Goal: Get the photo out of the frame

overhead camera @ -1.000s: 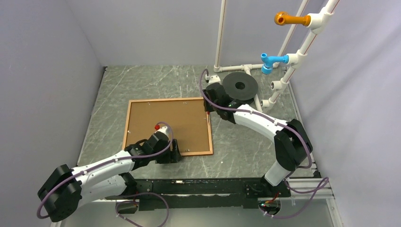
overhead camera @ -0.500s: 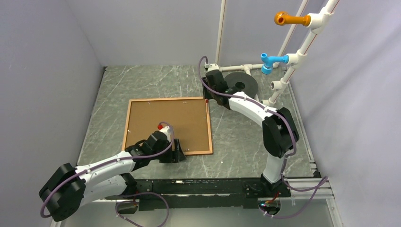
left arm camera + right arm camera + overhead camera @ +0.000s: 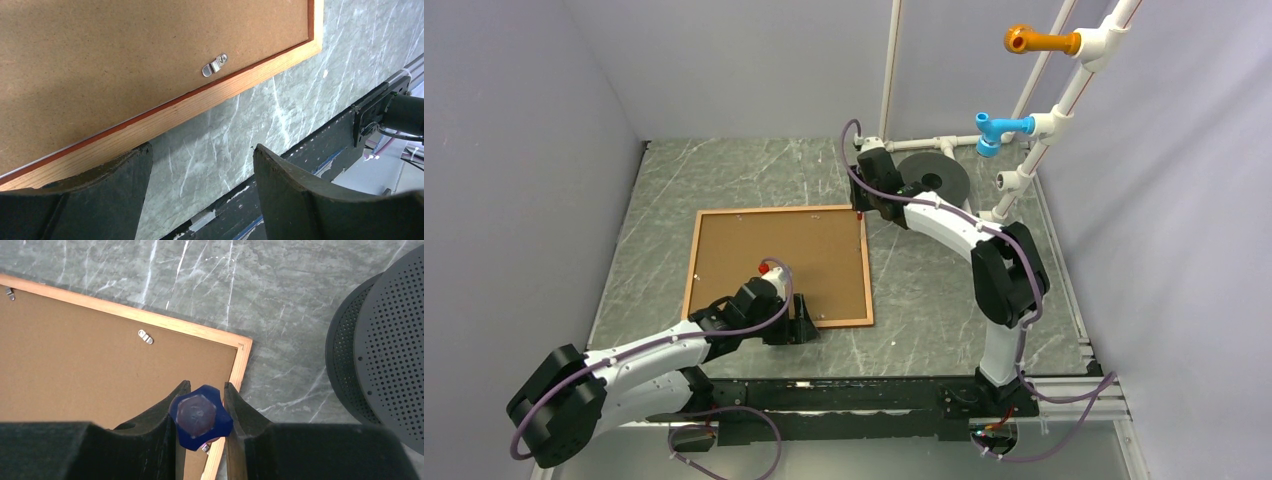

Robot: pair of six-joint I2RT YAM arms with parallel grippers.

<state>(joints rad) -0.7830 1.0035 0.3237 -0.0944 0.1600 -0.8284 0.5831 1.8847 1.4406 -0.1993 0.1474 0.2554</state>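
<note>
The frame [image 3: 774, 210] lies face down on the marble table, its brown backing panel [image 3: 774, 255] up and held by small metal clips [image 3: 215, 65]. The photo is hidden under that panel. My left gripper [image 3: 200, 150] is open at the frame's near rail [image 3: 210, 102], one finger over the wood and the other over bare table. In the top view the left gripper [image 3: 799, 325] sits just right of the near rail's middle. My right gripper [image 3: 206, 385] is shut on a blue-handled tool [image 3: 200, 415] over the frame's far right corner [image 3: 240, 365]. From above, the right gripper [image 3: 861, 212] is at that corner.
A black perforated disc [image 3: 934, 178] lies just right of the right gripper. A white pipe rack [image 3: 1034, 140] with blue and orange fittings stands at the back right. A black rail [image 3: 320, 145] runs along the table's near edge. Walls enclose three sides.
My right arm has carried the tool along the frame's right rail away from me to the far right corner. The left gripper has barely shifted.
</note>
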